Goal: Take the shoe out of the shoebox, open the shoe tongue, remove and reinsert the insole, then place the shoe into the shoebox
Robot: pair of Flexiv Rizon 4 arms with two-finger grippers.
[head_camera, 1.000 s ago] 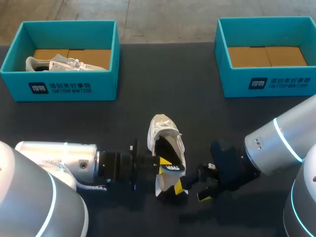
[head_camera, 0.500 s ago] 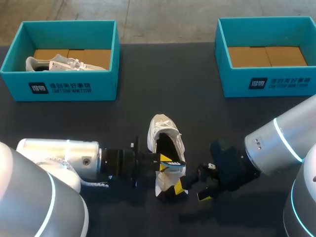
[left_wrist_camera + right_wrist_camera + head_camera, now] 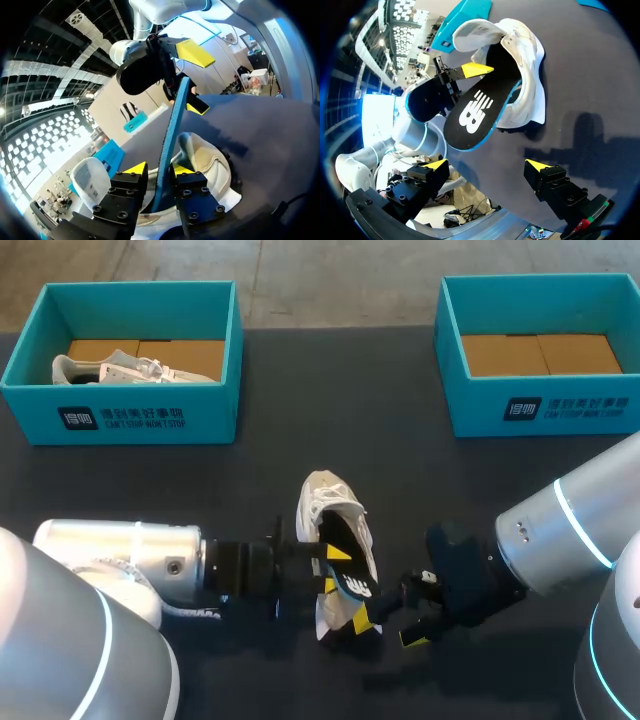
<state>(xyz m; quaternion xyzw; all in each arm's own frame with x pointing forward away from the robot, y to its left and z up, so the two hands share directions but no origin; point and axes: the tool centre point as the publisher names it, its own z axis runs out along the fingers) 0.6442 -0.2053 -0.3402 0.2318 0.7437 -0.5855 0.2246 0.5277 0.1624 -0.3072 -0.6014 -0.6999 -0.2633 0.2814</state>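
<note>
1. Insole (image 3: 352, 582) first: it is black with a white mark, and it sticks half out of the white shoe (image 3: 325, 495), low in the middle of the head view.
2. My left gripper (image 3: 159, 169) pinches the insole's thin edge, with both fingers pressed on it. I think this hold is for sliding the insole out or in (I can't tell which).
3. My left arm comes in flat from the lower left and points sideways at the shoe.
4. My right gripper (image 3: 486, 165) is wide open and holds nothing. Its arm reaches in from the lower right and sits just beside the shoe's heel, maybe to steady it.
5. The shoebox (image 3: 540, 410) at the upper right is well apart from the shoe, so putting the shoe back is not done yet.
</note>
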